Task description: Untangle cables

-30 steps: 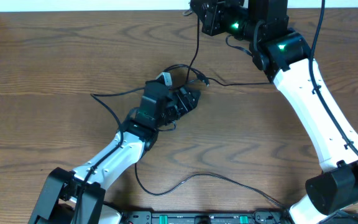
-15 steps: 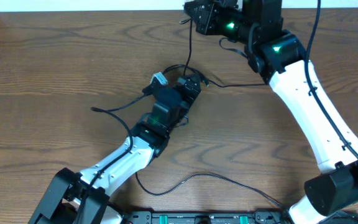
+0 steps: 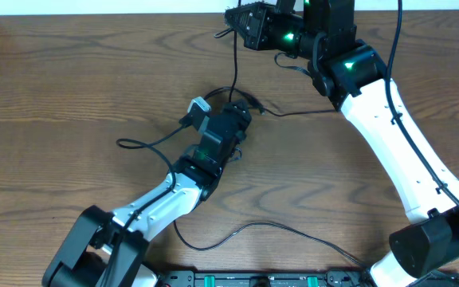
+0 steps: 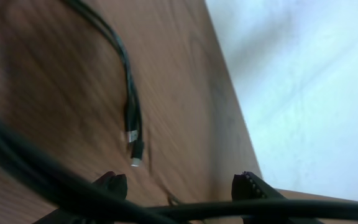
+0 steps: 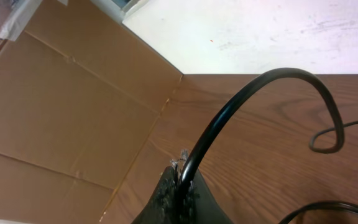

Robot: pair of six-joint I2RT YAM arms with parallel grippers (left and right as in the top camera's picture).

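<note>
The right gripper [image 5: 180, 180], at twelve o'clock on the worktop [image 3: 70, 80], has its jaws clamped tight on a black cable [image 5: 281, 73]. That cable runs down to the cables [image 3: 293, 113] tangled at the centre. The left gripper [image 4: 182, 186] covers most of that knot, its jaws partly apart. A blurred black cord [image 4: 291, 208] crosses them, and I cannot tell whether it touches. The left gripper's pale wrist camera is at the knot's nine o'clock.

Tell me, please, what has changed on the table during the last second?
The right gripper, shut on a black cable, moved left along the far edge, carrying that cable's upper end with it. The left gripper reached further forward, jaws apart, and its pale wrist camera shifted slightly left. The long cable by the near edge stayed put.
</note>
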